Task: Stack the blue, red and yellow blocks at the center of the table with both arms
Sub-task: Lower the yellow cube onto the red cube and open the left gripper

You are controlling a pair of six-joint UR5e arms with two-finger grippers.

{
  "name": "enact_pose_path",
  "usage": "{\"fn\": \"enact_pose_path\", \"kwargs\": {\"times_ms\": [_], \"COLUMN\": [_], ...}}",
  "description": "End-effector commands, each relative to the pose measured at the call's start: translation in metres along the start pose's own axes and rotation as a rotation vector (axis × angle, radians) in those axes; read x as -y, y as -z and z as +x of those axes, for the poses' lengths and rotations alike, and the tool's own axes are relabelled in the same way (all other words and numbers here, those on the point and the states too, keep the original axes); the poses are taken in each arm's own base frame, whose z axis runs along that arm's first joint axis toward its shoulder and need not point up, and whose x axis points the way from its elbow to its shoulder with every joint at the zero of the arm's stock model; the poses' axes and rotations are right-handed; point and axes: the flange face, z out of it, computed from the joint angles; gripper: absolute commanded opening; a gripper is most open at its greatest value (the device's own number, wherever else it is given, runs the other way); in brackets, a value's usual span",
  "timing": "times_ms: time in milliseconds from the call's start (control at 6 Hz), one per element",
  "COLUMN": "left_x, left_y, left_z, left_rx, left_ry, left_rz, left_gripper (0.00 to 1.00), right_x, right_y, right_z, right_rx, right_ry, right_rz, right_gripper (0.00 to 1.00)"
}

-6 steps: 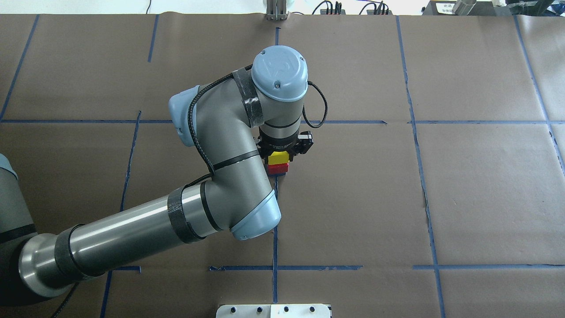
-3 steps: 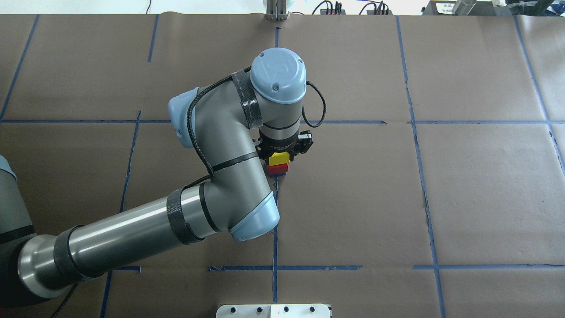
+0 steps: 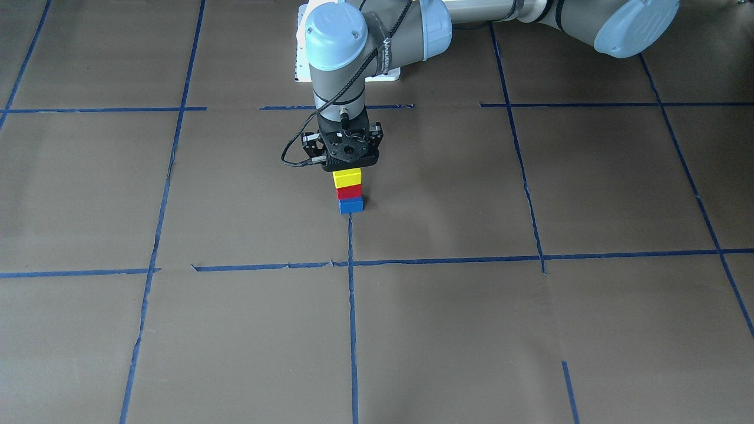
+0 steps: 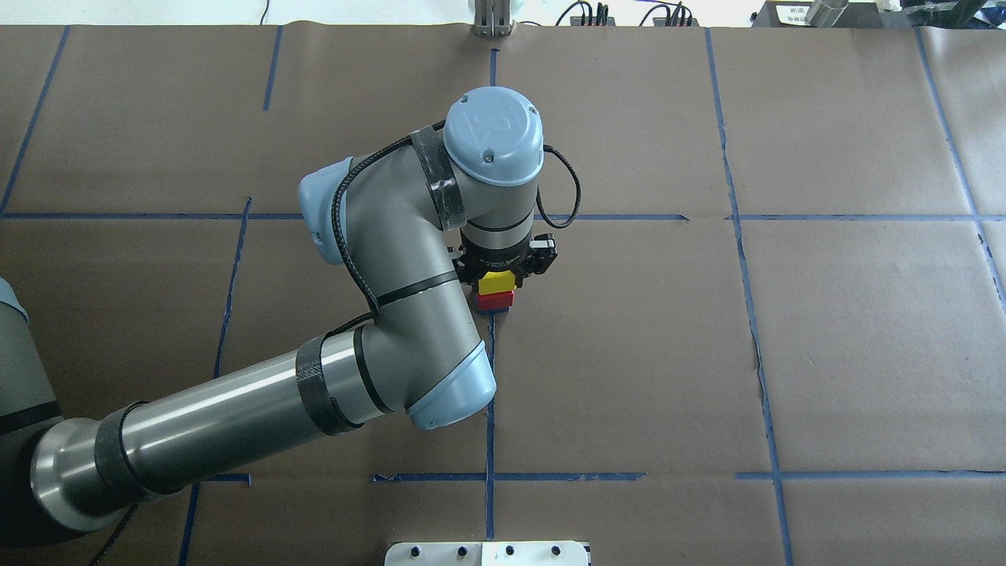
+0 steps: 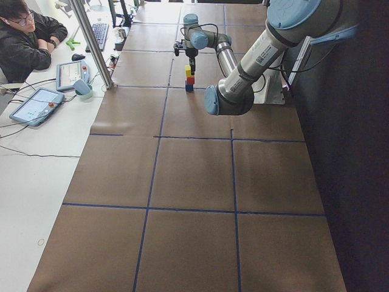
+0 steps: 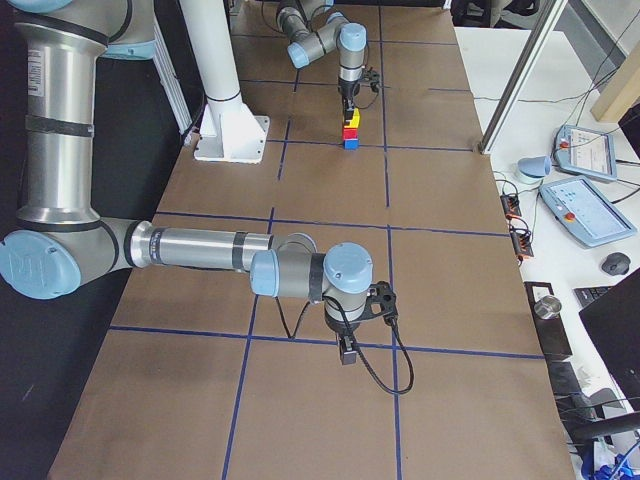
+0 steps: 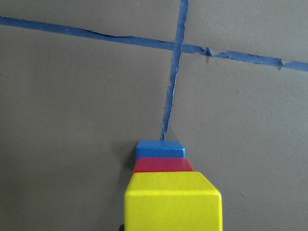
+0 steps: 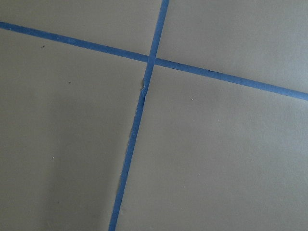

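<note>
Left gripper [image 3: 347,169]: at yellow block [image 3: 347,177], atop the stack; grip cannot be told.
Stack: yellow over red block [image 3: 349,191] over blue block [image 3: 351,205].
Right gripper [image 6: 345,352]: empty; whether open or closed cannot be told.

A robotics lab: brown-paper tabletop [image 4: 864,354] gridded with blue tape, grey touchscreen teach pendants [image 5: 35,106] on a white bench [image 5: 24,182] along its operators' edge.

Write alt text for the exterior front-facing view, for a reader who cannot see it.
A yellow cuboid block sits on a red block, itself on a blue block, on a brown paper-covered table crossed by blue tape. The grey left arm has its black jaws at the yellow block; whether they grip it cannot be told.
</note>
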Motion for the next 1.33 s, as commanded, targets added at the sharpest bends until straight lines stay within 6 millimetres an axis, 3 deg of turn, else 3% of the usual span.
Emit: {"fn": "enact_pose_path", "kwargs": {"times_ms": [0,333,500,667,833,1000,1167], "left_x": [0.000,0.000,0.000,0.001,0.003,0.013,0.019], "left_y": [-0.001,-0.001,-0.001,0.000,0.006,0.037,0.060], "left_z": [-0.001,-0.001,-0.001,-0.002,-0.002,-0.009,-0.041], "left_rx": [0.001,0.001,0.001,-0.008,-0.027,-0.053,-0.060], "left_ry": [-0.016,-0.016,-0.016,-0.021,-0.033,-0.062,-0.093], "left_rz": [0.000,0.001,0.001,0.005,0.018,0.043,0.065], "left_gripper": [0.50,0.66,0.77,0.96,0.99,1.00,1.00], "right_x": [0.000,0.000,0.000,0.000,0.000,0.000,0.000], "right_y": [0.000,0.000,0.000,0.000,0.000,0.000,0.000], "right_z": [0.000,0.000,-0.001,0.000,0.000,0.000,-0.001], "right_rx": [0.000,0.000,0.001,0.000,0.000,0.000,0.001], "right_ry": [0.000,0.000,0.000,-0.001,0.000,0.000,0.001], "right_rz": [0.000,0.000,-0.001,0.000,0.000,-0.001,0.000], "right_gripper": [1.00,1.00,1.00,1.00,1.00,1.00,1.00]}}
